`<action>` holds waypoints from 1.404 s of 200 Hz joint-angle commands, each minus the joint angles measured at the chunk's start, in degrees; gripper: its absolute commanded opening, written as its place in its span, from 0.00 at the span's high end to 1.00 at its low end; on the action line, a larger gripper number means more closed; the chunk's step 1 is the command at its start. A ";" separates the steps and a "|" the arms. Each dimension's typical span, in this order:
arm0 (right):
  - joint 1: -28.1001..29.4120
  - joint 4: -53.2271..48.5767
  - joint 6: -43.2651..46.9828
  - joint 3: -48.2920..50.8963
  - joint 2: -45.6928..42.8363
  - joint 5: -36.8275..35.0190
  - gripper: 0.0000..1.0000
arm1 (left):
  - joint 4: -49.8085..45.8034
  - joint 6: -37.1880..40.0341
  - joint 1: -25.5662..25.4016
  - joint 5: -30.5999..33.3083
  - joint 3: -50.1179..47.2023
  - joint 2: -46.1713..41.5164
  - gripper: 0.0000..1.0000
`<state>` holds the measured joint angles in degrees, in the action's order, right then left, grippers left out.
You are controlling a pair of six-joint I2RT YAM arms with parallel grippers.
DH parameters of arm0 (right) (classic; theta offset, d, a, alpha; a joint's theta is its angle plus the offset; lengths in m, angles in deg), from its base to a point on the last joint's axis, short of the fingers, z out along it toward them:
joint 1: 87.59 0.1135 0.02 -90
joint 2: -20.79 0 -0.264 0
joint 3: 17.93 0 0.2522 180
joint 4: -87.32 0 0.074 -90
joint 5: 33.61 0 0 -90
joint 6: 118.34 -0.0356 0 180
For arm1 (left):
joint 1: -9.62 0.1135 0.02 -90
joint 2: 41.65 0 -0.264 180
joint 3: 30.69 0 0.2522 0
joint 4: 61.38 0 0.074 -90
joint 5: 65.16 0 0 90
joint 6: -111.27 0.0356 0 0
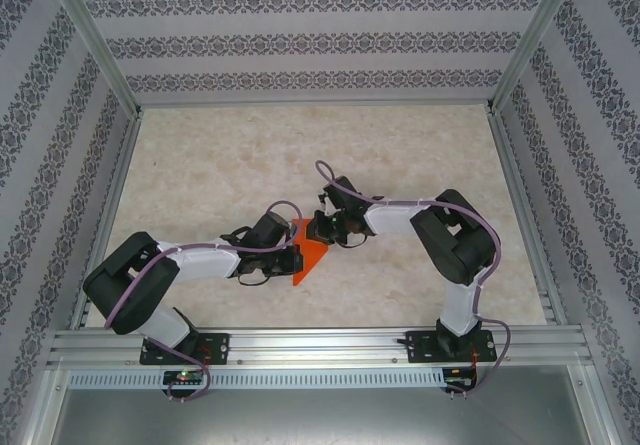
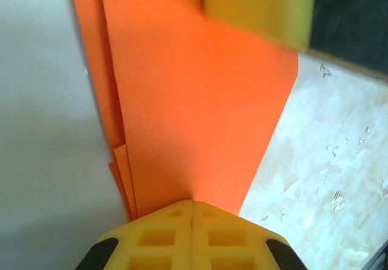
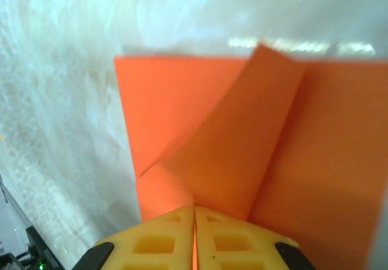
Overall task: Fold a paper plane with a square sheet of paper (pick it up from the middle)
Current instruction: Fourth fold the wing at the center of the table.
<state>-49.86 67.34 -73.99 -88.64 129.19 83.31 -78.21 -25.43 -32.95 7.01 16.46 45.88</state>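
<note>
Only the left tool is pinched shut on paper: the left gripper (image 2: 193, 208) has its yellow pads pressed together at the bottom centre of its wrist view, with orange layers running out from them, and the right gripper (image 3: 195, 212) is starting to open at a raised flap. In the overhead view the pale table (image 1: 300, 145) takes up the middle of the frame. The square sheet of paper (image 1: 305, 260) lies just below centre between the two tool tips, already a narrowed wedge pointing down. Stacked edges at the left of the left wrist view suggest some folds are done (how many I cannot tell). I judge the work midway: the flap (image 3: 242, 148) has yet to be laid flat and creased, and the wings are not yet made
</note>
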 commanded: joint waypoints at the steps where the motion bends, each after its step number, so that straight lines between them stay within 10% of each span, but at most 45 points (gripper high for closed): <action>1: -2.32 -2.82 2.74 -3.28 2.35 -4.05 0.90 | -10.90 2.19 -0.68 3.69 -4.70 1.93 1.00; 143: -12.25 -5.02 7.06 -7.40 2.48 -0.35 0.88 | -11.70 6.49 -0.68 3.26 -6.36 1.09 1.00; 203: -6.32 -0.61 3.28 -0.39 -8.19 1.48 0.86 | -13.43 9.21 -0.70 3.06 -4.83 0.86 1.00; 281: 2.36 7.23 -3.25 2.18 0.53 1.64 0.87 | -14.72 9.73 -0.68 3.48 -3.95 1.04 1.00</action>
<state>-48.17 72.39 -75.35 -87.57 126.63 85.60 -78.83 -17.69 -32.95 8.04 15.12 44.06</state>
